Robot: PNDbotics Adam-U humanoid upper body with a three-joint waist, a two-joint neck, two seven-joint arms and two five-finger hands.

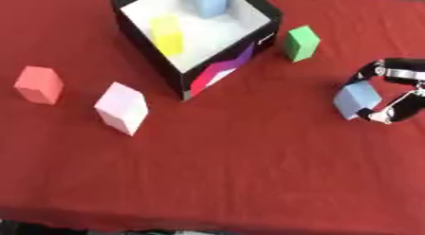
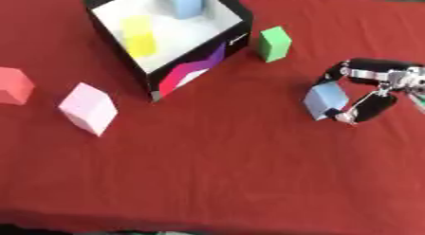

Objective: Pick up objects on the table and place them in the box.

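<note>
Red cloth covers the desk point(image 1: 249, 182); at its right edge the right hand point(image 2: 378, 94) curls fingers and thumb round a pale blue block point(image 2: 325, 100), pinching opposite faces, probably to carry it to the box point(image 2: 241, 13), which is well apart up-left.

Six blocks: yellow point(image 1: 168, 34), light blue point(image 1: 209, 4), green point(image 1: 301, 43), blue point(image 1: 358, 99), pink point(image 1: 122, 107), red point(image 1: 39, 85); one box point(image 1: 217, 71).

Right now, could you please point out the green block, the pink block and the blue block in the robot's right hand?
green block point(image 1: 302, 42), left eye view, front face.
pink block point(image 1: 122, 107), left eye view, front face.
blue block point(image 2: 325, 100), right eye view, face showing between the right hand's fingers.
</note>
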